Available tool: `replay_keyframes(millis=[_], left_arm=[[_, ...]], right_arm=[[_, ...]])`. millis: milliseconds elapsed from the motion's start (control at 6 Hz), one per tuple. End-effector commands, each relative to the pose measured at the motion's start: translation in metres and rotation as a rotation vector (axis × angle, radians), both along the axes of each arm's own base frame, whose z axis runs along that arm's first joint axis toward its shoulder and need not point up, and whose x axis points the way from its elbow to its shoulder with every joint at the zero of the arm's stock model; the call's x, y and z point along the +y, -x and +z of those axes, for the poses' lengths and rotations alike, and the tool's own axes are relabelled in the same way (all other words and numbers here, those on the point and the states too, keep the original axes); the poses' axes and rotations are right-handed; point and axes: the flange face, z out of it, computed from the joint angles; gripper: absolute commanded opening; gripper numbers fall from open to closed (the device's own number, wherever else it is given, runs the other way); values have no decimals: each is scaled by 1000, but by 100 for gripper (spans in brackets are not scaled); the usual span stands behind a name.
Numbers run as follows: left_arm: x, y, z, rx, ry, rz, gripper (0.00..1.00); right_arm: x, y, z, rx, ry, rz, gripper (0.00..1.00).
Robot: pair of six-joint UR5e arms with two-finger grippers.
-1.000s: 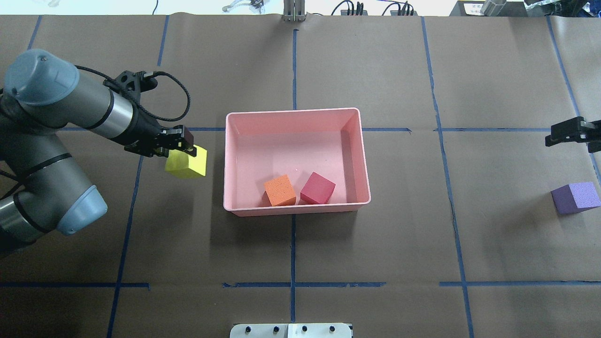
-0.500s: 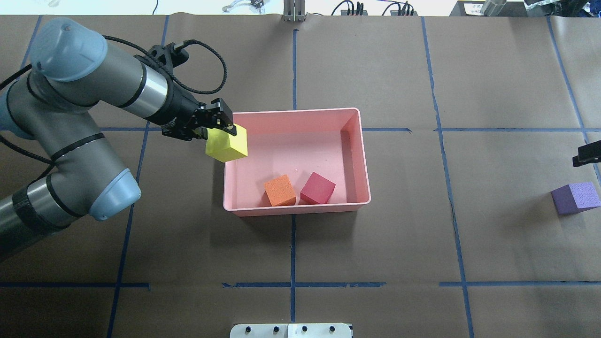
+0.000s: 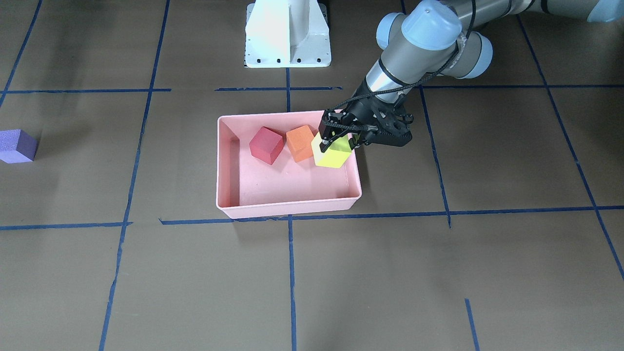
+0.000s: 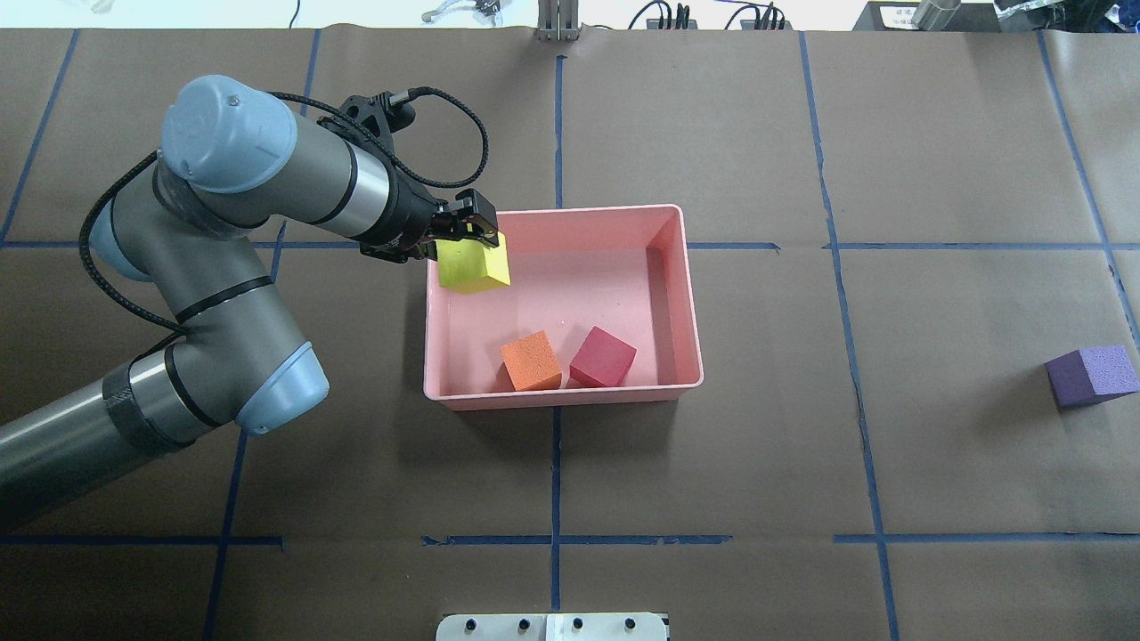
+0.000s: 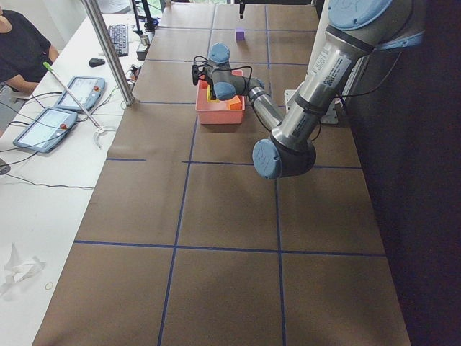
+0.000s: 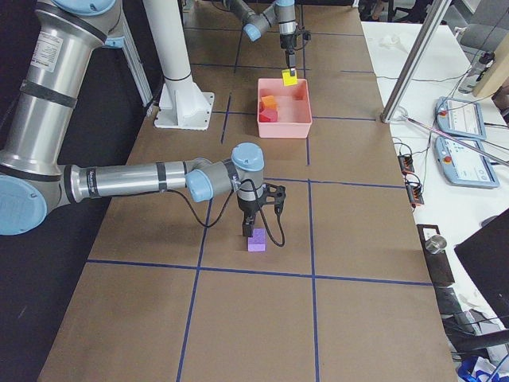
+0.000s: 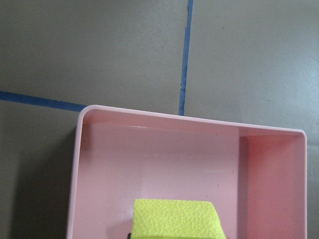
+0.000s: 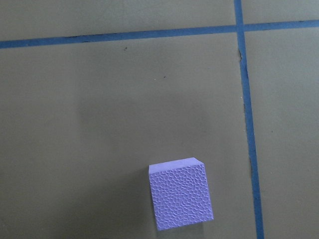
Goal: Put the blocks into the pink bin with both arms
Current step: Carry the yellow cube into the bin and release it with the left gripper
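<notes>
Now | left jaws: releasing yellow block [image 4: 474, 265], bin [image 4: 561, 211] below | right jaws: open, purple block [image 4: 1091, 376] below | foam likely light, soft; pinch flat sides

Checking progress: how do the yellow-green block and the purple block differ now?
The yellow-green block is being released by the left gripper above a corner of the pink bin; the purple block rests on the table. The yellow-green one is at the bin; the purple one lies far from it. Both are same-sized cubes.
</notes>
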Motion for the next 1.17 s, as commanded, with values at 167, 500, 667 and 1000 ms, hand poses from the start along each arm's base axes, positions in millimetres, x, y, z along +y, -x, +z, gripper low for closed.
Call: replay_keyframes(millis=[167, 500, 667, 1000], left_arm=[[-4, -3, 4, 6, -12, -14, 100], [-4, -3, 3, 8, -16, -13, 100], [-4, -3, 4, 7, -15, -13, 100], [-3, -3, 3, 8, -16, -13, 100]], right_arm=[[-9, 11, 30, -42, 52, -53, 100], [-25, 22, 27, -77, 41, -78, 100], [-26, 26, 33, -70, 7, -133, 100], [-42, 58, 37, -60, -46, -190, 100]])
